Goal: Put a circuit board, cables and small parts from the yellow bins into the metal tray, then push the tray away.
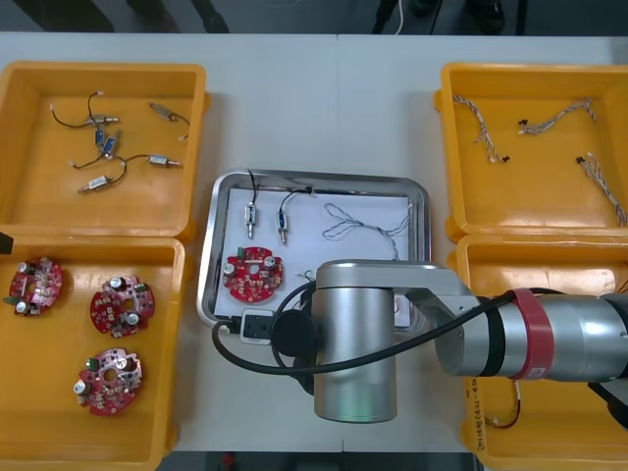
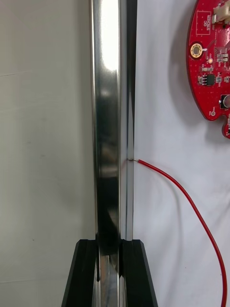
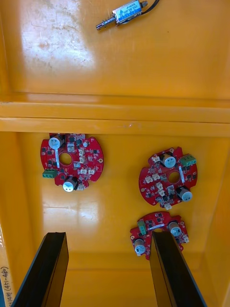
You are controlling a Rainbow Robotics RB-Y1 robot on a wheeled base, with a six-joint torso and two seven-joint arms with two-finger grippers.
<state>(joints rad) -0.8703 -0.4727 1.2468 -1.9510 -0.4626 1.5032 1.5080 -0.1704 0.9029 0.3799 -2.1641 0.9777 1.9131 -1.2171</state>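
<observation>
Between the right jaws, tray rim (image 2: 108,120)

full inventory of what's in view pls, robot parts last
yellow bins: four, two per side.
metal tray: one, white inside, centre.
circuit boards: four, red; three in near left bin, one in tray.
small metal parts: several in far left bin, two in tray.
twisted cables: blue-white; three in far right bin, one in tray.
red cable: one, in tray.
left gripper: fingers open over near left bin.
right gripper: fingers shut on tray rim.
</observation>
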